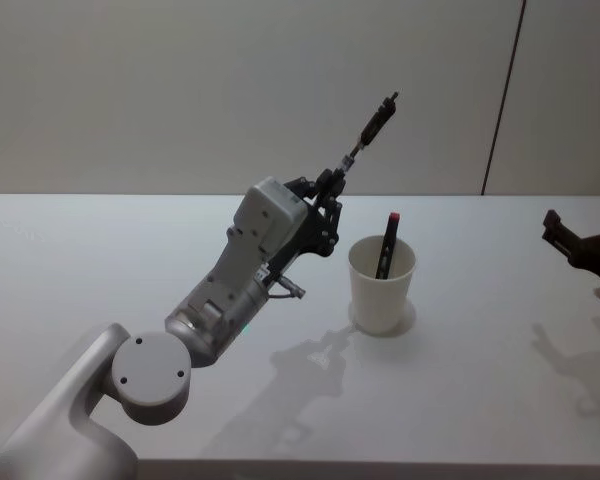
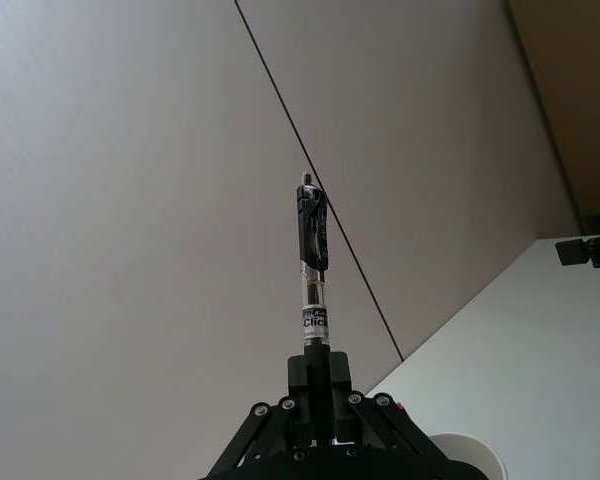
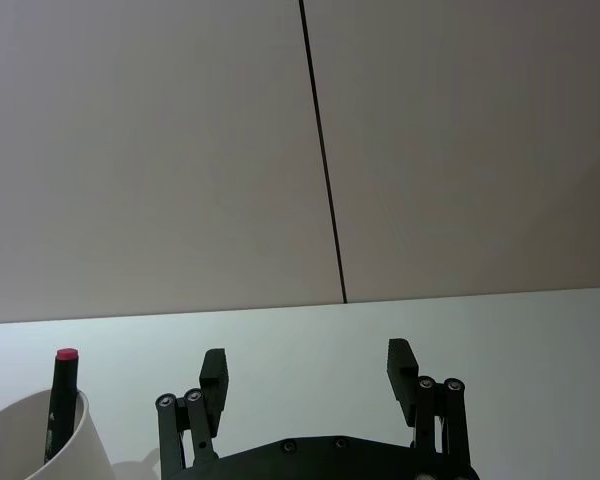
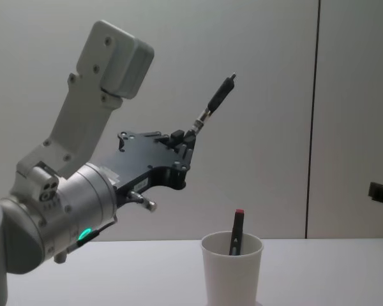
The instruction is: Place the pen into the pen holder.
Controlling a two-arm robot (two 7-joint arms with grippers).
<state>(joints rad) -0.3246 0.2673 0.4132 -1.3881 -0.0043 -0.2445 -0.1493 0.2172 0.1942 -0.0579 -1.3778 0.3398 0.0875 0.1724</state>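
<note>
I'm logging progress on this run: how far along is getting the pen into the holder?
Done: the pen is picked up; a red-capped pen already stands in the pen holder. In hand: the left gripper is shut on the pen, holding it tilted, above and left of the holder. Left: carry it over the opening, lower, release. The right gripper sits open, off to the right.

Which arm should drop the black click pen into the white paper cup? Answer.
Left. The left gripper holds the pen raised near the cup; the right gripper sits open, empty, farther off.
</note>
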